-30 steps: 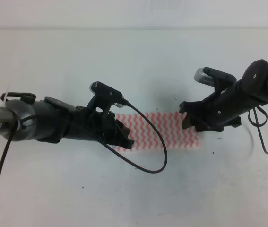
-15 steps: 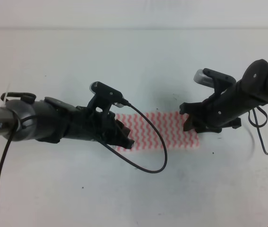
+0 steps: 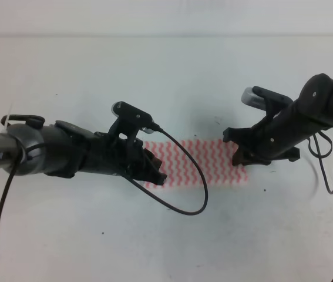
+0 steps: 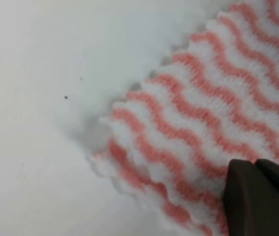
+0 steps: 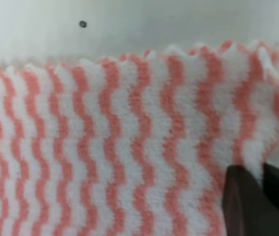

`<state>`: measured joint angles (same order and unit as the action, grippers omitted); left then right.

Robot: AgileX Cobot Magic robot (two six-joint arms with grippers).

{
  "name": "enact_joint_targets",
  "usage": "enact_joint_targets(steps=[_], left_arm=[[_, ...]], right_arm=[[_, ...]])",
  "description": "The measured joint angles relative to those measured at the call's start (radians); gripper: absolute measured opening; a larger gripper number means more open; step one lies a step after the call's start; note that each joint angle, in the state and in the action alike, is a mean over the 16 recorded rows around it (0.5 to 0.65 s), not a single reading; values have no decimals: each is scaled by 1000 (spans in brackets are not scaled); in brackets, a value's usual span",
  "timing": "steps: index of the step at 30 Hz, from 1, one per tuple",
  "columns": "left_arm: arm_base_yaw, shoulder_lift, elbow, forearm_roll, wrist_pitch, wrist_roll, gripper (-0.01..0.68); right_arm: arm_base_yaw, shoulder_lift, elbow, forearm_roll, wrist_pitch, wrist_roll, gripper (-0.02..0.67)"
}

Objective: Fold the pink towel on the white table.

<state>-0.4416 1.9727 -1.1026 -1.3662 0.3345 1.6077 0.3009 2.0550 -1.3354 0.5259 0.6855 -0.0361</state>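
Pink towel (image 3: 204,163) lies flat at mid-frame on the white table (image 3: 166,76), which fills the overhead view. Left claw (image 3: 153,171) sits on the towel's left end and right claw (image 3: 239,154) on its right end. Neither claw's opening can be told, as each wrist view shows only a dark fingertip (image 4: 260,196) against the cloth.

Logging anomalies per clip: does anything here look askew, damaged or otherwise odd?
Nothing stands out. The pink towel lies flat on the white table, its scalloped edges intact in both wrist views. The left gripper and right gripper sit at opposite ends of it. Only tiny dark specks mark the table.
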Motion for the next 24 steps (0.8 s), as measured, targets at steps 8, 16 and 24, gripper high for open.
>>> enact_joint_targets(steps=[8, 16, 24], left_arm=[[0, 0, 0, 0, 8, 0, -5], [0, 0, 0, 2, 20, 0, -5], [0, 0, 0, 4, 30, 0, -5]], right_arm=[[1, -3, -33, -45, 45, 34, -8], [14, -37, -76, -57, 81, 36, -15], [60, -70, -109, -48, 70, 36, -15]])
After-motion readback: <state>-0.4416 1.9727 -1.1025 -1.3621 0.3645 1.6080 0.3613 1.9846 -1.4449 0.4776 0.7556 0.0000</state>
